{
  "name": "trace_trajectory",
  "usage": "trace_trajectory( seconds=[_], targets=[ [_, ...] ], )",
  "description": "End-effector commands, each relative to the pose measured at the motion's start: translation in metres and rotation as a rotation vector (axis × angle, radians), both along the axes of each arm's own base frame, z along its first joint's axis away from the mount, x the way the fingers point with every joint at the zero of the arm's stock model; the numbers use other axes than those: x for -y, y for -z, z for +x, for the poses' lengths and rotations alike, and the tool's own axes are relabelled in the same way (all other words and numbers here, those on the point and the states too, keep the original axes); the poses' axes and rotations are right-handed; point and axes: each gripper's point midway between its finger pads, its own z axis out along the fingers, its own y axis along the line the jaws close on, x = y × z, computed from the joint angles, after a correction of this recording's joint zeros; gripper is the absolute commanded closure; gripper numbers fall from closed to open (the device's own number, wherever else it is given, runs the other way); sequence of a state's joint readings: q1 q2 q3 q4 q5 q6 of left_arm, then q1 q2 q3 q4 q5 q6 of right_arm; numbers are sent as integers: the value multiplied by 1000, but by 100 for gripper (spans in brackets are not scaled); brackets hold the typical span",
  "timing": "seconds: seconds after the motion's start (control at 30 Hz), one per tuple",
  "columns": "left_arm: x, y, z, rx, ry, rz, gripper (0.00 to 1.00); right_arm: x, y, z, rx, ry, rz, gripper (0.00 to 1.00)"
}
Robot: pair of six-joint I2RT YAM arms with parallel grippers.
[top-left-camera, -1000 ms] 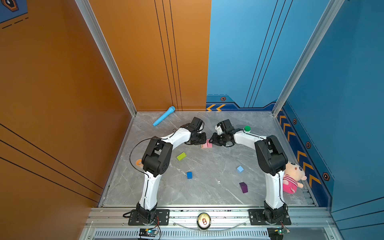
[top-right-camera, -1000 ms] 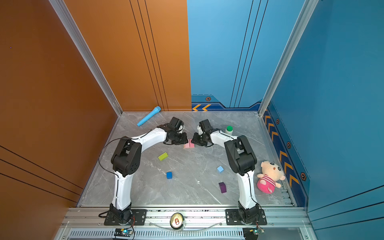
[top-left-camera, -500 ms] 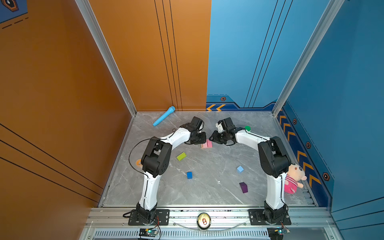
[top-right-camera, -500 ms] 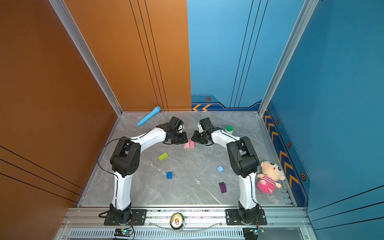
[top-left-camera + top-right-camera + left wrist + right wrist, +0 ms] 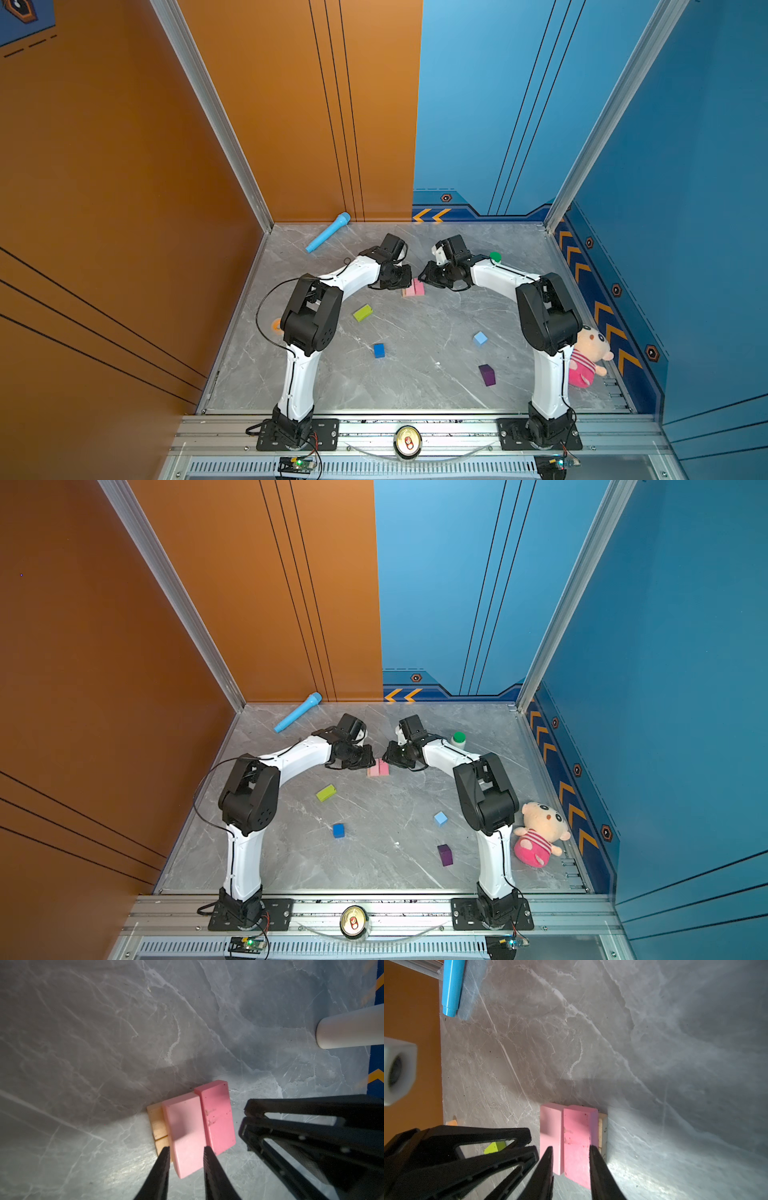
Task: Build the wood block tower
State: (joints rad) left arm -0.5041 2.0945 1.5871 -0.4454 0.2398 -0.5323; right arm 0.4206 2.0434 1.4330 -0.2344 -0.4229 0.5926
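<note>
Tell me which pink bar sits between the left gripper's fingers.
The paler pink bar, not the deeper pink bar beside it, which the right gripper straddles.

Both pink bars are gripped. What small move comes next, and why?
Probably the right gripper should slide the darker pink bar lengthwise until flush with the lighter pink bar in the left gripper: they lie side by side on the tan bars, ends staggered.
</note>
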Motion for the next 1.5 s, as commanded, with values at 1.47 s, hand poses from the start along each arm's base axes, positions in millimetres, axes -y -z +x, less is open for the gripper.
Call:
trace_trajectory(
  seconds=[1.47],
  targets=[
    [-7, -12, -5, 4, -19, 7, 70, 1, 32, -10, -86, 13, -39, 69]
  ],
)
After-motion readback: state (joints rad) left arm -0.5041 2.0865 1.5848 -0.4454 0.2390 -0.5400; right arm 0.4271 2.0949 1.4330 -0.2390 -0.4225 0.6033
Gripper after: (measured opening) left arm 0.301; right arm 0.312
